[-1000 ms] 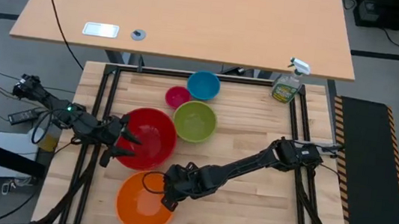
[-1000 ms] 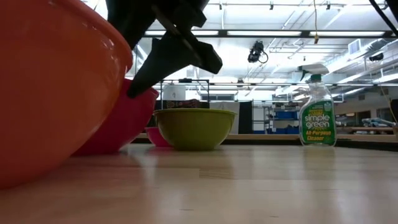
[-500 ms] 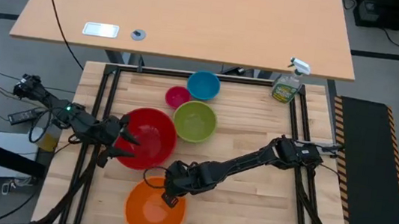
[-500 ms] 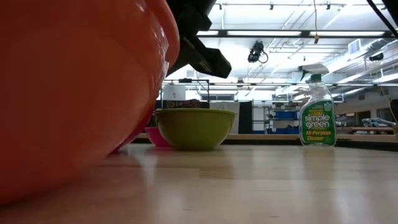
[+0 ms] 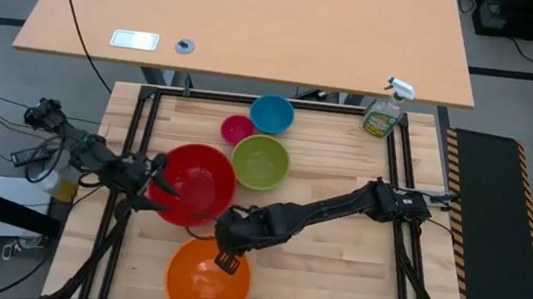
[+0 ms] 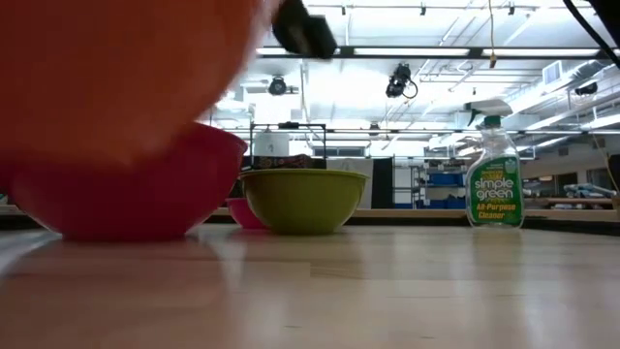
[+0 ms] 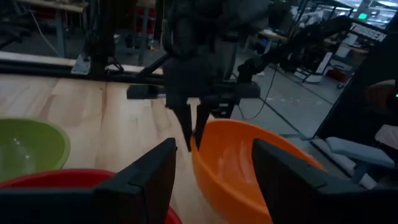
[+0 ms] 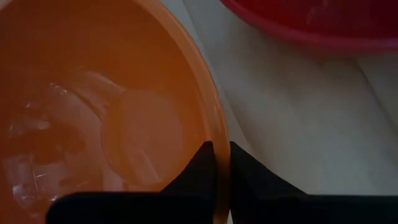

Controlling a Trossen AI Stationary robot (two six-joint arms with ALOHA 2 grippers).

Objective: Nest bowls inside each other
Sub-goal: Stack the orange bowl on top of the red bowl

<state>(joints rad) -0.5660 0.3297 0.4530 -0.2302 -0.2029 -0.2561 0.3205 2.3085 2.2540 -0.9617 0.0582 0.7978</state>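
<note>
Orange bowl pinched at its rim, lifted clear of the table.

Your right end effector is clamped on the orange bowl rim, just beside the red bowl, presumably its nest; your left end effector, fingers apart, waits at the red bowl's edge.

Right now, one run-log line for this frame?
right gripper: shut on orange bowl rim, bowl lifted | left gripper: open at red bowl | green, blue, pink bowls: un-nested

orange bowl raised, near camera | red bowl, green bowl on table | spray bottle upright
</note>
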